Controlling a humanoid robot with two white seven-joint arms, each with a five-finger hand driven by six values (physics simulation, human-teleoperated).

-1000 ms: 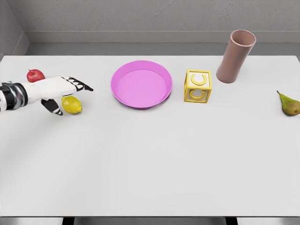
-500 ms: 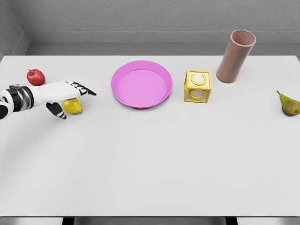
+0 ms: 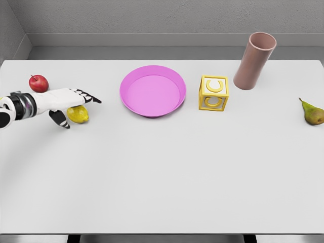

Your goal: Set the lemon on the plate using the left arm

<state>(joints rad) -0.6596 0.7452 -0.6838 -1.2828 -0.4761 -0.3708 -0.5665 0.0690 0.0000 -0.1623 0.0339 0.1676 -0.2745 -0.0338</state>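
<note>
left hand [image 3: 65, 102]: over the lemon, fingers stretched flat toward the plate, thumb down beside the fruit, no grasp closed
lemon [image 3: 78, 114]: on the table [image 3: 162, 172], near left edge, under the palm
plate [image 3: 153, 91]: pink, back centre, holds nothing
block [image 3: 213, 93]: yellow, letter "C" on its faces, right of plate
apple [image 3: 39, 83]: back-left
cup [image 3: 254, 61]: back right
pear [image 3: 313, 113]: right edge
</note>
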